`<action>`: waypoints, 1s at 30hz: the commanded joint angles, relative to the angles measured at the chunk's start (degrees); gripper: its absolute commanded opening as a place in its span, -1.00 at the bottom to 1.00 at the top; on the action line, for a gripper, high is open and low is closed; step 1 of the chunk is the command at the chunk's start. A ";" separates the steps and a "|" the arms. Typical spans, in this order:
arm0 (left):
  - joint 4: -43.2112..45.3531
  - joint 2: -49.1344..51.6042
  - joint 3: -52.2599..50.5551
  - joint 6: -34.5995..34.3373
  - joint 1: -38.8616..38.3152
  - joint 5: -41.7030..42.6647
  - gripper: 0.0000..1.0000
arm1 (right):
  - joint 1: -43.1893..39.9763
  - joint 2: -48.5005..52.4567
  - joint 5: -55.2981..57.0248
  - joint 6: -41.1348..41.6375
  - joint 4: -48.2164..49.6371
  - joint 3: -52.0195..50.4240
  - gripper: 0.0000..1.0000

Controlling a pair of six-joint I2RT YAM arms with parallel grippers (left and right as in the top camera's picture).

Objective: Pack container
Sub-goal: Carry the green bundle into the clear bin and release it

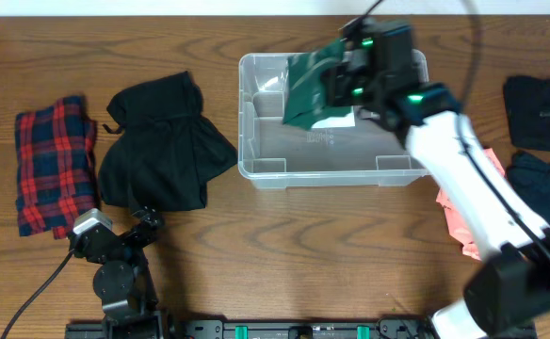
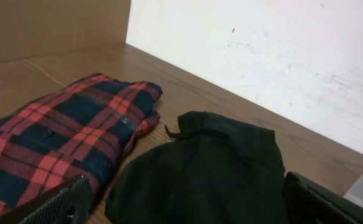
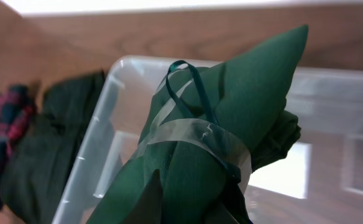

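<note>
Right gripper (image 1: 339, 83): clenched on green cloth (image 1: 305, 89), held over container (image 1: 256, 141).
Left gripper (image 1: 146, 224): fingers spread, empty, near black cloth (image 1: 162, 146).
Plaid cloth (image 1: 54, 160): laid left of black cloth.

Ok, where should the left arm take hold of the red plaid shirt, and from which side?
I'd come straight down with the left pincer and pinch the red plaid shirt across its narrow width near the robot-side end. It lies flat, folded into a long strip, with the black garment close beside its right edge, blocking a sideways approach.
</note>
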 commanded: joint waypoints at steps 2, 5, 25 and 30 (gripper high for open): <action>-2.08 -0.02 -1.16 -0.02 -0.09 -1.55 0.96 | 3.74 4.76 1.62 2.03 3.43 0.57 -0.97; -2.08 -0.02 -1.16 -0.02 -0.09 -1.55 0.96 | 5.57 7.80 1.77 2.01 5.66 0.57 -0.97; -2.10 -0.02 -1.16 -0.02 -0.09 -1.55 0.96 | 6.51 16.44 1.79 -10.80 10.99 0.57 0.87; -2.10 -0.02 -1.16 -0.02 -0.09 -1.55 0.96 | 5.42 14.60 0.02 -13.70 10.29 0.63 0.98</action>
